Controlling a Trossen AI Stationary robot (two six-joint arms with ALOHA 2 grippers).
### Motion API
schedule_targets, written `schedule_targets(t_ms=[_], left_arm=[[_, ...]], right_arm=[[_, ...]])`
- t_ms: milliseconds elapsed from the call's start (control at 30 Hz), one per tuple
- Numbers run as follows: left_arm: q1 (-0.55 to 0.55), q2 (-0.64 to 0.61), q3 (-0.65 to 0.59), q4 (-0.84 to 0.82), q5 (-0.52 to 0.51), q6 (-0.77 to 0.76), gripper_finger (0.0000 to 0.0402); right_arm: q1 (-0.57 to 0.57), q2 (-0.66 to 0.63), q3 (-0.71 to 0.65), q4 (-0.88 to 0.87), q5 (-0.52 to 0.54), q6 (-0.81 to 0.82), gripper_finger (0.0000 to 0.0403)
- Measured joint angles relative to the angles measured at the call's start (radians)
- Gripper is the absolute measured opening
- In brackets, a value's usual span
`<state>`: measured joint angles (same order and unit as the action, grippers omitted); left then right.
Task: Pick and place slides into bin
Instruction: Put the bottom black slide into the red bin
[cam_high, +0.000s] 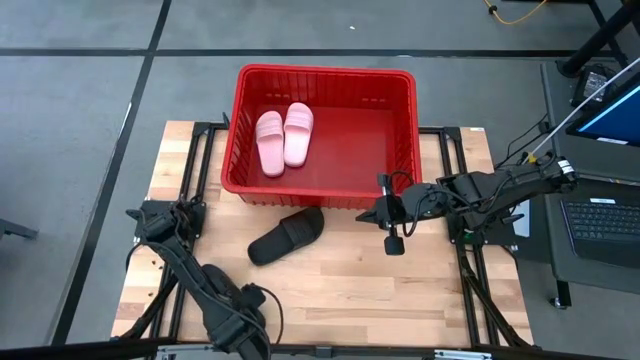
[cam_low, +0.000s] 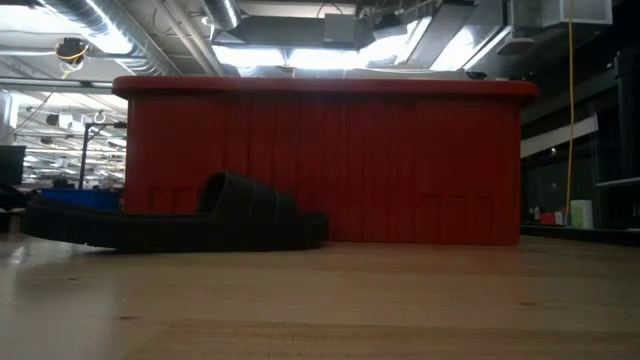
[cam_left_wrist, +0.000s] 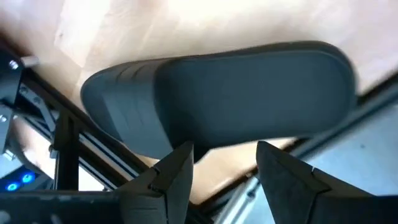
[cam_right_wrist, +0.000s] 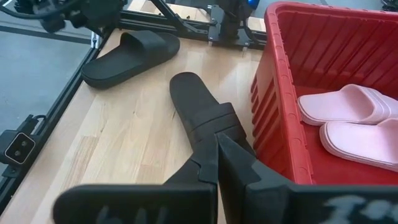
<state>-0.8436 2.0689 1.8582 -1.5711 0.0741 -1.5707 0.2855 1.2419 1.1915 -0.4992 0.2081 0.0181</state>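
Note:
Two pale pink slides (cam_high: 284, 139) lie side by side on the floor of the red bin (cam_high: 400, 90) at the table's far side. One black slide (cam_high: 286, 237) lies sole-down on the table just before the bin's near wall; it also shows in the low view (cam_low: 180, 225). A second black slide (cam_left_wrist: 217, 93) lies near the table's near left edge, under my left arm in the high view. My left gripper (cam_left_wrist: 224, 163) is open, its fingertips close beside this slide's long side. My right gripper (cam_high: 392, 240) is shut and empty, to the right of the first black slide.
The bin's tall red wall (cam_low: 320, 160) stands right behind the first black slide. Black frame rails (cam_high: 470, 290) run along the table's left and right edges. Bare wood (cam_high: 340, 290) lies between the two arms. A laptop (cam_high: 605, 215) sits off the table's right side.

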Motion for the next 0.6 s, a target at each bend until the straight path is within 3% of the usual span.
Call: schedule_targets(t_ms=[600], left_arm=[[-0.002, 0.000, -0.179, 0.000, 0.024, -0.147, 0.0169]], right_arm=[[-0.002, 0.000, 0.000, 0.000, 0.001, -0.005, 0.0004]])
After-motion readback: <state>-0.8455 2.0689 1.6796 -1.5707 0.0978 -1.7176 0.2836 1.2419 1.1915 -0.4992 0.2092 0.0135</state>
